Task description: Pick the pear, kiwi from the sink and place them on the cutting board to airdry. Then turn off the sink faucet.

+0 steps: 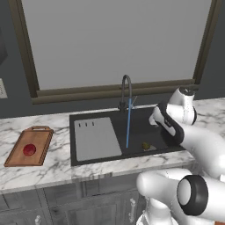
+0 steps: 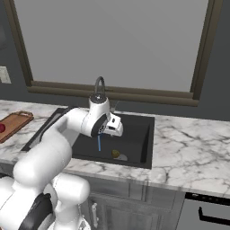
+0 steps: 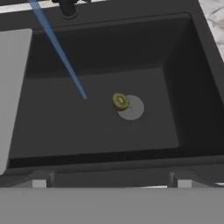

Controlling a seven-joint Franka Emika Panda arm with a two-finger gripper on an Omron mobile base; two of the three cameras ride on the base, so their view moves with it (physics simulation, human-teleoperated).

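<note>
Gripper [image 2: 117, 130]: two-finger, on the white arm, jaws spread wide and holding nothing; poised above the basin, pointing down into it.

Kiwi [image 3: 120, 101]: small oval olive-green fruit, lying on the basin floor directly below and slightly ahead of the gripper, its edge touching the pale round drain [image 3: 131, 108]. Well apart from the fingertips, nothing in between.

Sink [image 1: 160, 145]: large black rectangular basin with a flat grey ribbed draining panel [image 1: 96, 138] as its far-left part, off to the gripper's left.

Sink faucet [image 1: 126, 90]: slim dark gooseneck tap behind the basin, beyond the gripper; a thin blue stream [image 3: 61, 52] falls to the floor left of the kiwi, so the water is running.

Cutting board [image 1: 30, 146]: brown wooden rectangular board with a handle loop, on the marble counter [image 1: 52, 167] far to the gripper's left.

Pear [image 1: 29, 149]: small roundish red fruit, already resting on that board.

Step in hand, by my reckoning: fetching the second fruit. Next move calls for a straight descent centred on the kiwi, closing on its narrow sides; being rounded, it might roll.
</note>
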